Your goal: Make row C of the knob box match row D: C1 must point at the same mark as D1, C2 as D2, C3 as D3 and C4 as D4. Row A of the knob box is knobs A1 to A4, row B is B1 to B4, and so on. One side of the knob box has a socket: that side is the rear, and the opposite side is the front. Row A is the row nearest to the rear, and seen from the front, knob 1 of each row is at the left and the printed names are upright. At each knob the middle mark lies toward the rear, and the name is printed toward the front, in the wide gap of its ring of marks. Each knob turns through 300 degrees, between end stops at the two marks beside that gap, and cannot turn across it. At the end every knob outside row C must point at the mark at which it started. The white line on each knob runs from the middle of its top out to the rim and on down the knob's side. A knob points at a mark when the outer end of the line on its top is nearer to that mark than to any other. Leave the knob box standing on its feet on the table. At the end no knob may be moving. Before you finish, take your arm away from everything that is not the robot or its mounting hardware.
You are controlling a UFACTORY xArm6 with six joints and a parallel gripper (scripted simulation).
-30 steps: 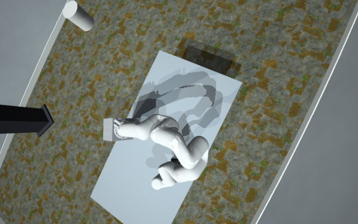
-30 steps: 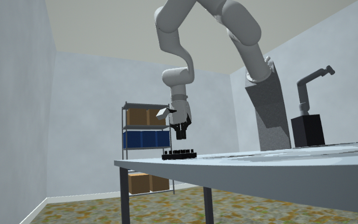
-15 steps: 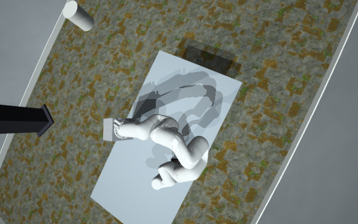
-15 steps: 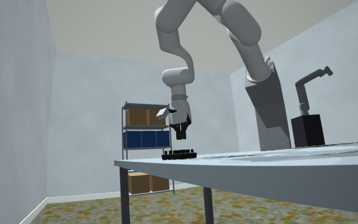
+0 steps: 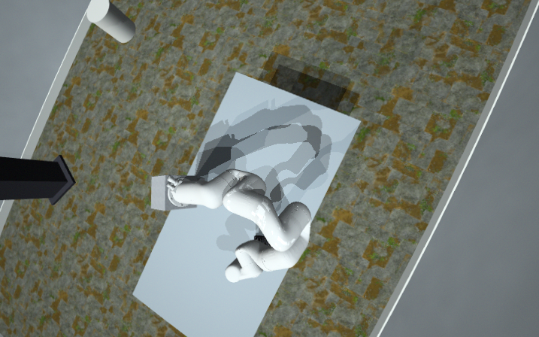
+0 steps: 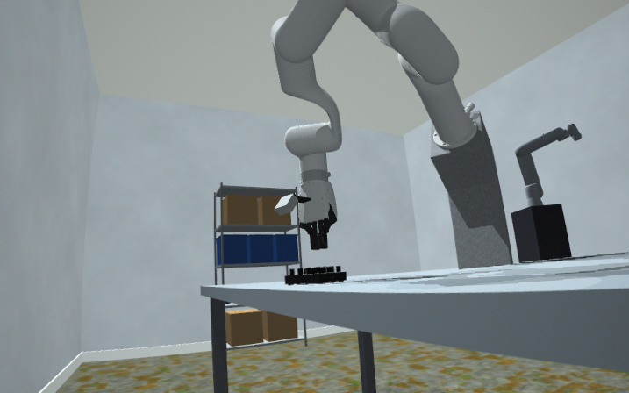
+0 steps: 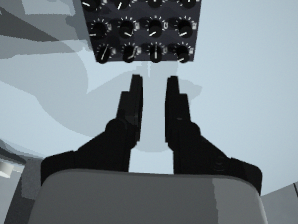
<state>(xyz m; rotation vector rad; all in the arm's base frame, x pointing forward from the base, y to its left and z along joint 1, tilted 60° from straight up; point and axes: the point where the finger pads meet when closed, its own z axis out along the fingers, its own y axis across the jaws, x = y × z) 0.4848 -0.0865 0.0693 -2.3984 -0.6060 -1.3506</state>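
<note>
Pale tabletop (image 5: 204, 250) (image 6: 404, 312) (image 7: 240, 100), centre: knob box (image 5: 260, 237) (image 6: 315, 278) (image 7: 142, 40); we see gripper (image 6: 318, 247) (image 7: 154, 89) above, jaws slightly apart, empty; row C match unconfirmed, turns left TBD.

The gripper (image 6: 318, 247) (image 7: 154, 89) is hovering above the table (image 5: 204, 250) (image 6: 404, 317) (image 7: 240, 125), its jaws pointing down. The knob box (image 5: 258, 238) (image 6: 315, 278) (image 7: 142, 40) is resting on the table, lower than the jaws and, in the wrist view, lying beyond their tips. In the exterior view, a shelf rack (image 6: 215, 234) is standing behind and left of the jaws; a tall pedestal (image 6: 477, 195) (image 5: 158, 192) is standing to their right, and a smaller arm (image 6: 529, 170) on a block (image 6: 541, 234) is standing farther right.
</note>
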